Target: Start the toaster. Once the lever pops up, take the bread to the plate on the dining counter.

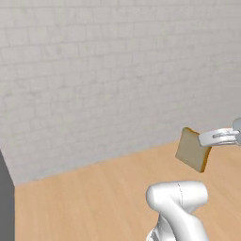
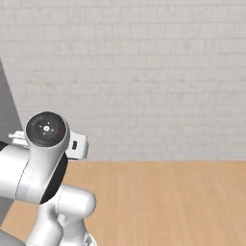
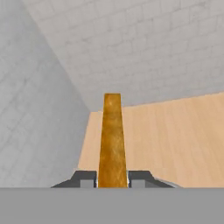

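Observation:
A square slice of pale tan bread (image 1: 193,149) hangs in the air at the right of the left base view, tilted, with my gripper (image 1: 207,140) shut on its right edge. In the hand view the bread (image 3: 112,140) appears edge-on as an orange-brown crust strip rising between my two dark fingertips (image 3: 85,178), which press on either side of it; the gripper (image 3: 112,179) sits at the bottom centre. The toaster, the plate and the dining counter are out of view.
A pale brick wall (image 1: 103,70) fills the background above a light wood floor (image 1: 94,202). A grey vertical surface (image 1: 5,202) stands at the far left. My white arm (image 2: 43,163) rises at the lower left of the right base view.

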### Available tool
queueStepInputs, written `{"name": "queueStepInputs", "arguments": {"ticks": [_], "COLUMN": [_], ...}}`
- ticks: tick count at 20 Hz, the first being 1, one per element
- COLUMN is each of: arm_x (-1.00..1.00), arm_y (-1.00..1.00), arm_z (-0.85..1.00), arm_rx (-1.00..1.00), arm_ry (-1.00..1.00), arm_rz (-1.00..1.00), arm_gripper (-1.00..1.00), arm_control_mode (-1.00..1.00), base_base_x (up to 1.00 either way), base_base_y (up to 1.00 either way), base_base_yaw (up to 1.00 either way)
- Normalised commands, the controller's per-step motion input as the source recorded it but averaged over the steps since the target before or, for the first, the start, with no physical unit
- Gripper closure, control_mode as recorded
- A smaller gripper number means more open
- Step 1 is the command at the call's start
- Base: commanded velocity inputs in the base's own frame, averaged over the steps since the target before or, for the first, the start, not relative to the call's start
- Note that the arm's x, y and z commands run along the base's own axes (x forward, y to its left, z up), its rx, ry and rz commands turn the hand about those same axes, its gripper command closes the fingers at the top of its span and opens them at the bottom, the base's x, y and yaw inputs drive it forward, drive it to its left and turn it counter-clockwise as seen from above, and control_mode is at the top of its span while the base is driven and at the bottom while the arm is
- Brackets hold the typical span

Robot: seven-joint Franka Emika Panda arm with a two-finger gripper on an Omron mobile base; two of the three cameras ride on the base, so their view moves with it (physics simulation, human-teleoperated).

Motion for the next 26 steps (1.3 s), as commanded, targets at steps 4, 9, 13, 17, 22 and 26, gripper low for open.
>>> {"name": "queueStepInputs", "arguments": {"ticks": [4,9,13,17,22,26], "arm_x": [0.0,0.0,0.0,0.0,0.0,0.0], "arm_y": [0.0,0.0,0.0,0.0,0.0,0.0], "arm_z": [0.0,0.0,0.0,0.0,0.0,0.0], "arm_rx": [0.0,0.0,0.0,0.0,0.0,0.0], "arm_ry": [0.0,0.0,0.0,0.0,0.0,0.0], "arm_rz": [0.0,0.0,0.0,0.0,0.0,0.0], "arm_gripper": [1.0,1.0,1.0,1.0,1.0,1.0], "arm_control_mode": [1.0,1.0,1.0,1.0,1.0,1.0], "base_base_x": [0.91,0.53,0.47,0.41,0.39,0.5], "base_base_y": [0.48,0.39,0.6,0.62,0.53,0.51], "base_base_yaw": [-0.61,-0.74,-0.76,-0.76,-0.8,-0.76]}}
